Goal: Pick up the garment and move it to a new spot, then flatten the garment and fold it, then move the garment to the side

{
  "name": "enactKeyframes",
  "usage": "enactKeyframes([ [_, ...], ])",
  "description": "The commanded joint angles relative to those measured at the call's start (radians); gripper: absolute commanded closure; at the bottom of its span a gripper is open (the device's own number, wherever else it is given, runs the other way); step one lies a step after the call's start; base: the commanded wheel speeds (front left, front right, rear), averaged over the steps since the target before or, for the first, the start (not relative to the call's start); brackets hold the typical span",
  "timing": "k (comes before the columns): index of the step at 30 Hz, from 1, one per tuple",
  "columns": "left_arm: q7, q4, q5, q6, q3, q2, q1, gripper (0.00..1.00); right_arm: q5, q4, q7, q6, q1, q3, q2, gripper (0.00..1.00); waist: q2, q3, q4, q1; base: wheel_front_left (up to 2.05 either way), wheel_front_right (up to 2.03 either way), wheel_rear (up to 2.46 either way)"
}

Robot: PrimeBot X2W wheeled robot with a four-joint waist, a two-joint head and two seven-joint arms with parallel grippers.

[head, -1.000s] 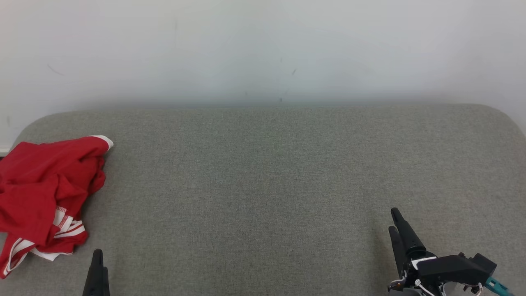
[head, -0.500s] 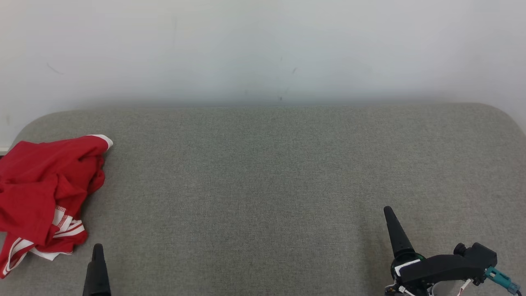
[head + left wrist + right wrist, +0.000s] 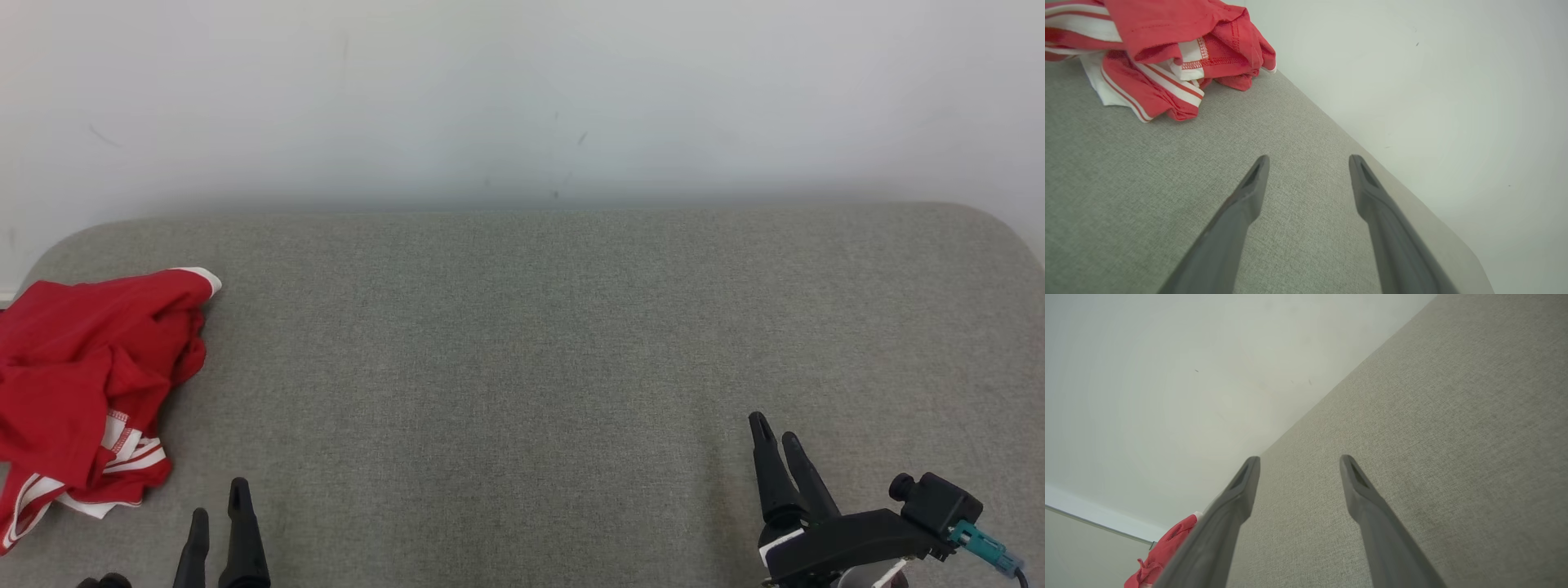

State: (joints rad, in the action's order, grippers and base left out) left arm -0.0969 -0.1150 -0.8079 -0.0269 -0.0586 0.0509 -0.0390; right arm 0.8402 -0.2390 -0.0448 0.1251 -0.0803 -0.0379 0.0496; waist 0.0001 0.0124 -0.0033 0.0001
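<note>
A red garment (image 3: 82, 384) lies crumpled at the far left end of a grey fabric cushion (image 3: 522, 367), near the rounded corner, and part of it runs off the left edge of the head view. The cushion is wide, with a fine woven texture and rounded far corners, and its far edge meets a plain pale wall (image 3: 522, 98) that carries a few small dark marks. The heap is longer than it is wide. Its long axis runs from the far side of the cushion toward the near side, roughly along the cushion's left end. A white-edged tip (image 3: 208, 279) points toward the far right, and the white-striped bands (image 3: 126, 445) lie at the near end. How the garment is really laid out inside the folds cannot be told. The left gripper (image 3: 219, 500) sits at the near edge just beside the striped end, apart from the cloth. In the left wrist view its two dark fingers (image 3: 1241, 212) stand well spread over bare cushion with nothing between them, and the garment lies beyond them to the upper left. The right gripper (image 3: 775, 427) is at the near right, well apart from the garment. Its fingers (image 3: 1367, 506) are also spread wide and hold nothing, and they point along the cushion toward the wall.
</note>
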Motion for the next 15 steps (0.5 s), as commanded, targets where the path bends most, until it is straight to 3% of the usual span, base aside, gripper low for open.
enactKeyframes([
  [1,-0.011,0.015,0.044,0.009,0.012,0.013,0.016,0.0,-0.046,0.018,-0.012,0.006,-0.003,-0.004,0.001,0.0,-0.0001,0.0,0.0,-0.0001,0.0,0.0,0.0],
  [15,-0.048,-0.001,0.215,0.071,0.096,0.055,0.022,0.0,-0.255,0.026,-0.059,0.006,0.018,-0.016,0.001,0.0,-0.0001,0.0,-0.004,-0.0001,0.0,0.0,0.0],
])
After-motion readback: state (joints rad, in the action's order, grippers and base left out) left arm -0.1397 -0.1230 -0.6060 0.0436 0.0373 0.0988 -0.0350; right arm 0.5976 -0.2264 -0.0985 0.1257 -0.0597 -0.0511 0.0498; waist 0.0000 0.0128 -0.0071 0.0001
